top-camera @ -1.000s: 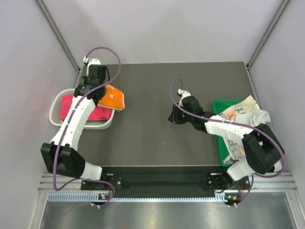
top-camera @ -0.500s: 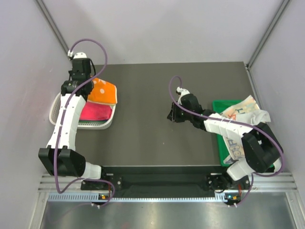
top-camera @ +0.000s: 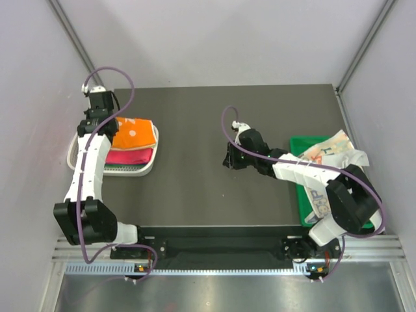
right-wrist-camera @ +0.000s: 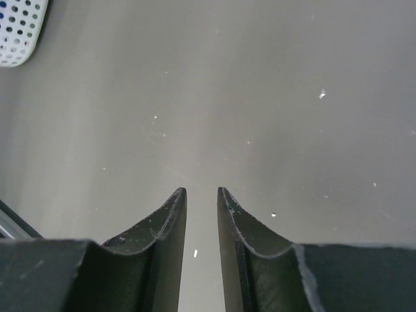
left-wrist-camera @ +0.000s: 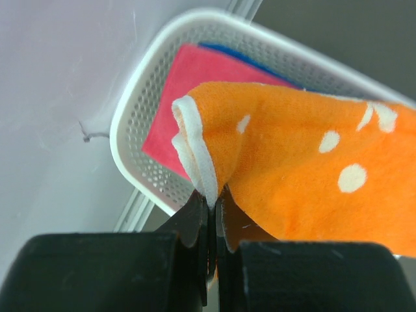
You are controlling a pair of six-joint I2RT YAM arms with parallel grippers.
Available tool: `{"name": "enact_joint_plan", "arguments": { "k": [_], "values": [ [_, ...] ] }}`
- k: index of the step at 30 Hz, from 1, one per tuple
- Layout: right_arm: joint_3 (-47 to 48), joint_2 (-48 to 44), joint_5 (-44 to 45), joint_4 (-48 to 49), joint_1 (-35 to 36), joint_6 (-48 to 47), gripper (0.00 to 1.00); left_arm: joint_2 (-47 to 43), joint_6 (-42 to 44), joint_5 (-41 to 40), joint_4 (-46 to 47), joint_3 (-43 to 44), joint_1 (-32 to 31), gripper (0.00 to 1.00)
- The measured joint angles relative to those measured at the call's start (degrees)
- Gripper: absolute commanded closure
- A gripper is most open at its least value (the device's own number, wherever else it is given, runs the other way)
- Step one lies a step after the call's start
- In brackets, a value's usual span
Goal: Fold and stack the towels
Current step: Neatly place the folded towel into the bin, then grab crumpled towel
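Note:
My left gripper (left-wrist-camera: 213, 198) is shut on the white-hemmed edge of the folded orange towel with white dots (left-wrist-camera: 312, 175), holding it over the white mesh basket (left-wrist-camera: 140, 130). A pink-red towel (left-wrist-camera: 188, 91) lies folded in the basket, with a blue one (left-wrist-camera: 237, 55) showing under it. From above, the orange towel (top-camera: 133, 132) hangs over the basket's far right part, above the pink-red towel (top-camera: 129, 156). My right gripper (right-wrist-camera: 201, 192) is open a little over bare table, nothing between its fingers. The letter-print towel (top-camera: 328, 159) lies crumpled on the green tray (top-camera: 300, 144).
The basket (top-camera: 75, 144) stands at the table's left edge, close to the side wall. The green tray sits at the right edge. The dark table (top-camera: 195, 188) spreads between them, with my right gripper (top-camera: 229, 158) near its middle.
My left arm has swung left, carrying the orange towel from the basket's right rim to over the basket. The right gripper drifted slightly left and narrowed a touch.

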Motion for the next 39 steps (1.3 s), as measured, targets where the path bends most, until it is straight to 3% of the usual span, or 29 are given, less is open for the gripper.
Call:
{"name": "enact_joint_plan", "arguments": {
  "k": [7,11,14,18,21,27,31,39],
  "values": [
    [0.1,1.2,0.1,-1.4,1.3,-0.4,0.75,2.4,-2.6,2.0,1.8,-7.3,5.4,1.00],
    [0.1,1.7,0.2,-1.4,1.4,-0.3,0.75,5.1,-4.1,1.9,2.7,-7.2,7.0,0.82],
    [0.1,1.8,0.3,-1.4,1.4,-0.3,0.75,7.5,-5.2,1.7,3.0,-7.1,7.2,0.60],
    [0.0,1.8,0.7,-1.3,1.4,-0.3,0.74,9.6,-6.9,1.8,3.0,-7.1,7.3,0.46],
    [0.0,1.8,1.2,-1.4,1.4,-0.3,0.71,9.3,-8.0,1.9,3.2,-7.1,7.3,0.40],
    [0.0,0.8,2.7,-1.9,1.4,-0.8,0.64,6.1,-10.4,5.1,3.4,-7.1,6.6,0.39],
    [0.1,-1.3,4.7,-3.3,1.4,-1.2,0.59,1.2,-12.3,6.9,4.5,-8.0,1.2,0.39],
    [0.8,-11.1,12.9,-10.3,-1.6,-1.6,0.54,-5.9,-15.4,13.6,7.1,-13.9,-22.3,0.39]
  ]
}}
